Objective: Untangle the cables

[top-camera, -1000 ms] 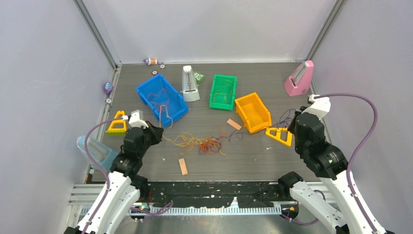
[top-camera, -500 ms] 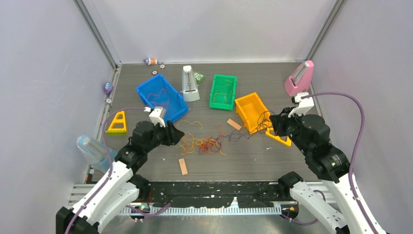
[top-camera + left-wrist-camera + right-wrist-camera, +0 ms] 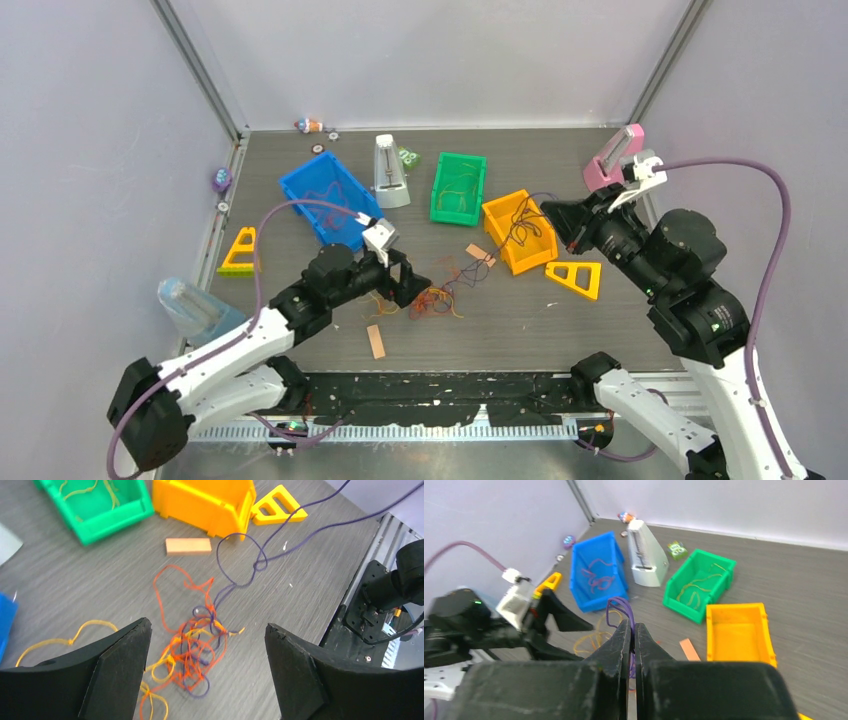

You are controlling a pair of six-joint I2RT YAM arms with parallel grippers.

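Note:
The cables (image 3: pixel 434 298) lie as a small tangle of orange, yellow and purple strands on the grey table, left of the orange bin. My left gripper (image 3: pixel 405 279) hangs just above and left of the tangle. In the left wrist view it (image 3: pixel 207 626) is wide open, with the tangle (image 3: pixel 192 647) on the table between its fingers and nothing held. My right gripper (image 3: pixel 549 212) is raised over the orange bin (image 3: pixel 518 232) and shut on a purple cable (image 3: pixel 620 600). That cable (image 3: pixel 240 534) stretches down from the gripper into the tangle.
A blue bin (image 3: pixel 330 200) and a green bin (image 3: pixel 458 187) holding loose strands stand at the back. A white metronome (image 3: pixel 388 172) and a pink one (image 3: pixel 612 162) are upright. Two tan strips (image 3: pixel 375 341) (image 3: pixel 481 254), yellow triangles (image 3: pixel 575 278) (image 3: pixel 240 252) and a bottle (image 3: pixel 195 308) lie around.
My left gripper has opened and swung right from the table's left side to the tangle. My right gripper has risen and moved back-left over the orange bin, pulling the purple cable with it.

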